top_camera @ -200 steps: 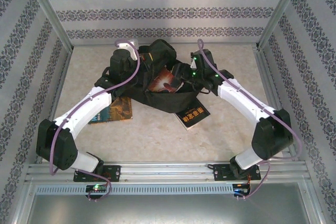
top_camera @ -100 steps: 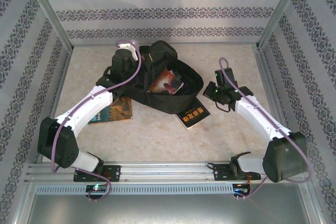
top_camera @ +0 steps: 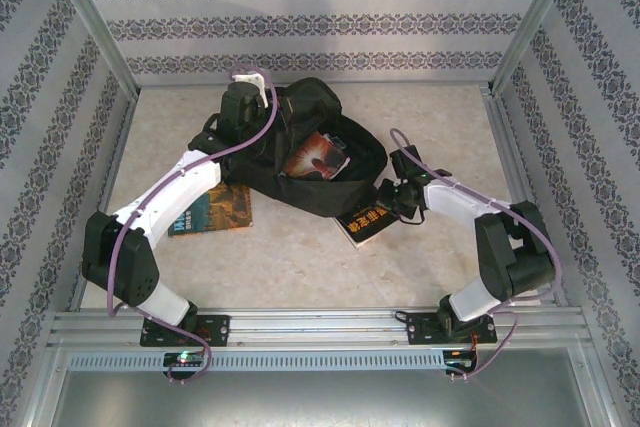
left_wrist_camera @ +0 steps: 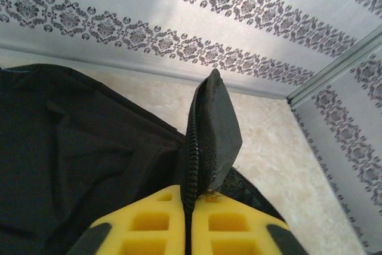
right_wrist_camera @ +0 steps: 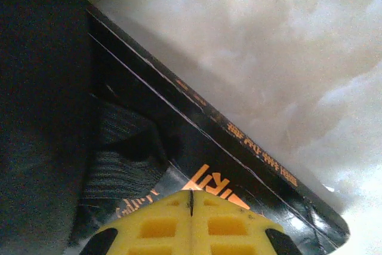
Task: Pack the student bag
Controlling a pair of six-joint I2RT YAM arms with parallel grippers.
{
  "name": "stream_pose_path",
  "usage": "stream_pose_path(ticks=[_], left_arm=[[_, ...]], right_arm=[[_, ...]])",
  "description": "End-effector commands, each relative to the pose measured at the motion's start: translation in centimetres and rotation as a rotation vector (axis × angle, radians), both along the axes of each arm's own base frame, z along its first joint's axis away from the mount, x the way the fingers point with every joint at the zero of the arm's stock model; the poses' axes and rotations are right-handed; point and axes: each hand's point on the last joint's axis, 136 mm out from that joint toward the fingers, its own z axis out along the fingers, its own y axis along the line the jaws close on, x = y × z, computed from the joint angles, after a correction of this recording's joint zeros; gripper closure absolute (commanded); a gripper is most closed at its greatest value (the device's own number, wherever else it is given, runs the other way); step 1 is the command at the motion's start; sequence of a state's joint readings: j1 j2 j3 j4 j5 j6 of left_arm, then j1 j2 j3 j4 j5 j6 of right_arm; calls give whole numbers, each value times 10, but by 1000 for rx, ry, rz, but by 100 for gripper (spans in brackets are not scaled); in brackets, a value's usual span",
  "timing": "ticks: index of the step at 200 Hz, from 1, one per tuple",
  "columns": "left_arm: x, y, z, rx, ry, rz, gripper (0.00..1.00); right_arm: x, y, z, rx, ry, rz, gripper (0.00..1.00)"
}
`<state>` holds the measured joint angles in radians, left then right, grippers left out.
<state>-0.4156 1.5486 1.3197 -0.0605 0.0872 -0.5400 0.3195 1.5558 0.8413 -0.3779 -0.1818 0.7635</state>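
Beige marbled tabletop, fenced by patterned wallpaper panels and aluminium posts, carries the whole scene. At the far left, the left gripper has its yellow fingers pressed together on a raised flap of zip edge, so it is pinching the rim of the student bag and lifting that side of the mouth. The bag sits mid-table toward the far wall, slumped open, with one reddish-brown book already lying inside. The right gripper is closed with nothing between its fingers, and it hangs low over a black book with orange lettering. That book lies on the table just at the bag's near-right rim. Its spine runs slantwise across the wrist view, and the bag's dark fabric is immediately to its left. A grey woven strap drapes over its cover. My reading is that this book is next to go in. The right arm is clearly the nearer one, and the bag's opening lies up and to the left of it, so the fingers would have to part before any pickup. Whether the closed fingertips touch the cover cannot be told, nor how much of the book is tucked under the bag. A teal and brown book lies near the left forearm, which partly covers it.
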Motion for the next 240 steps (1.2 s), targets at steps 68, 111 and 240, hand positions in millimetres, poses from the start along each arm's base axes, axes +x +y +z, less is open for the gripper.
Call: stream_pose_path(ticks=[68,111,240], left_arm=[[-47,-32,9,-38,68,-136,33],[-107,-42,-17,72,148,-242,44],[-183,-74,-192,248,455,-356,93]], right_arm=[[-76,9,-22,-69,101,116,100],[-118,24,-28,-102,132,242,100],[-165,56,10,10,81,509,89]])
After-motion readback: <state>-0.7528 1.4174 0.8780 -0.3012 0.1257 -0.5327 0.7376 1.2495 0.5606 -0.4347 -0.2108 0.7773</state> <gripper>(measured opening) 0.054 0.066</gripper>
